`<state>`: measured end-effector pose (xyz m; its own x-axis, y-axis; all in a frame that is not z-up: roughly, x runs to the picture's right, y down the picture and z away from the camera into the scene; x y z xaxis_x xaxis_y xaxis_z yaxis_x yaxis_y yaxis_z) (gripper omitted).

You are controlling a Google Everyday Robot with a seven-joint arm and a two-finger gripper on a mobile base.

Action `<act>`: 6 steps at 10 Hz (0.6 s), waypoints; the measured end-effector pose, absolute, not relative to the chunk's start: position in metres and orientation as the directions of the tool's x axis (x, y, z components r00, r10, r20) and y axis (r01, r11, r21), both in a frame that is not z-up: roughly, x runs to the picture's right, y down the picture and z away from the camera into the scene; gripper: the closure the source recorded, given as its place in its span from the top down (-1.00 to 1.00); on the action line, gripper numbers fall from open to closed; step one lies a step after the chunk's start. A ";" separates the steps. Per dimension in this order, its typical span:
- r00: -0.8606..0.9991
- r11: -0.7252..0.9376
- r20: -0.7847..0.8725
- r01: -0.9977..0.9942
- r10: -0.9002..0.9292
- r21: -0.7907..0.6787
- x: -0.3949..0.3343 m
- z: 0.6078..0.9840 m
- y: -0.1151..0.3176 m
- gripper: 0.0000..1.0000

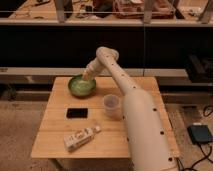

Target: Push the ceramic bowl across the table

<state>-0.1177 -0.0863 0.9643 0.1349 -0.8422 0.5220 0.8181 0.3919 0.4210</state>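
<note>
The green ceramic bowl [82, 86] sits near the far left edge of the light wooden table [55, 131]. My white arm reaches from the lower right across the table. My gripper [88, 76] is at the bowl's far right rim, touching or just above it. The arm covers the table's right side.
A translucent plastic cup [111, 104] stands right of centre, beside my arm. A black flat device [77, 113] lies left of centre. A white packet [81, 138] lies near the front edge. Dark shelving stands behind the table. A cabled box [201, 134] lies on the floor at right.
</note>
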 end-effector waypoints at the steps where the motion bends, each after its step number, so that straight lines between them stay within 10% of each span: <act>1: 0.169 0.389 0.479 0.826 -0.861 0.408 -0.111 0.977 -0.094 -1.00; 6: 0.153 0.278 0.302 0.857 -0.941 0.433 -0.106 0.989 -0.077 -1.00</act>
